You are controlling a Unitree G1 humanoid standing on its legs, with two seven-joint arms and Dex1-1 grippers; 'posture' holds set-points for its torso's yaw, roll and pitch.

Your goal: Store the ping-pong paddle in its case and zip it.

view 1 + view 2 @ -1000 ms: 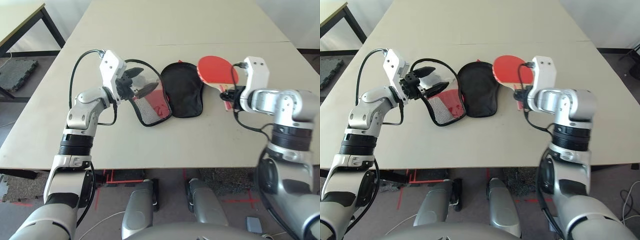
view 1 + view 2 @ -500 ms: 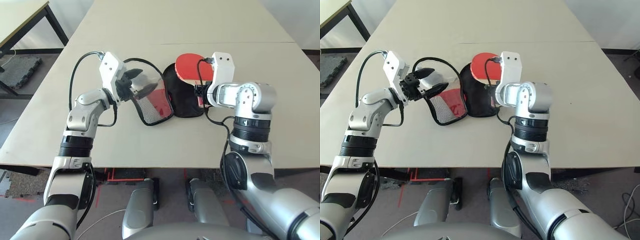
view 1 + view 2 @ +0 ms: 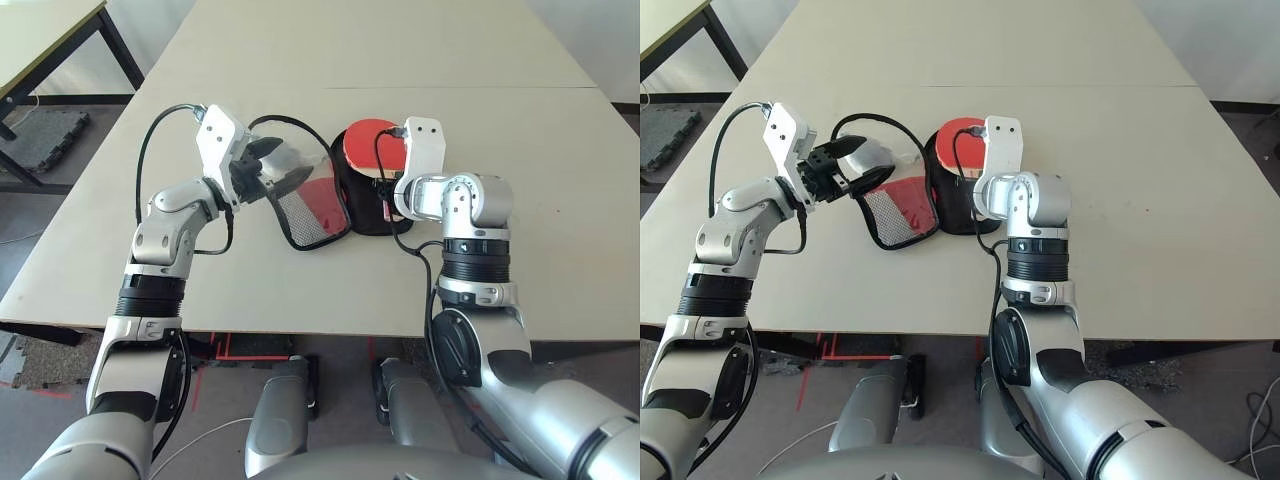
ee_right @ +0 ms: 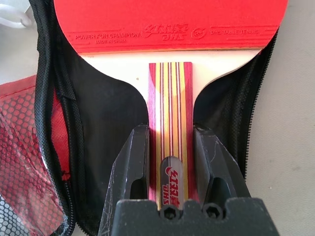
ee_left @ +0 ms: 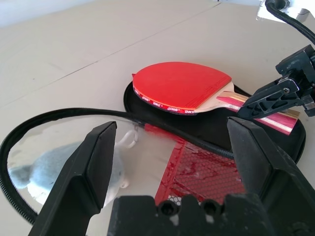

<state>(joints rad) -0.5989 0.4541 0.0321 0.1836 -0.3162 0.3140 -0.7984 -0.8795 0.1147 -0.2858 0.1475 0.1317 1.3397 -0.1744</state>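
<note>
The right pincer pinches the ping-pong paddle by its striped handle, the red blade over the black lining of the case, which lies open on the bench. The left pincer is spread wide at the case's lifted mesh flap.

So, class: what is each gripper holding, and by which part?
The right gripper holds the ping-pong paddle by its handle. The left gripper stands open, holding nothing.

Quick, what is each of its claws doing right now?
Left gripper: open, holding nothing.
Right gripper: closed on the ping-pong paddle handle.
</note>
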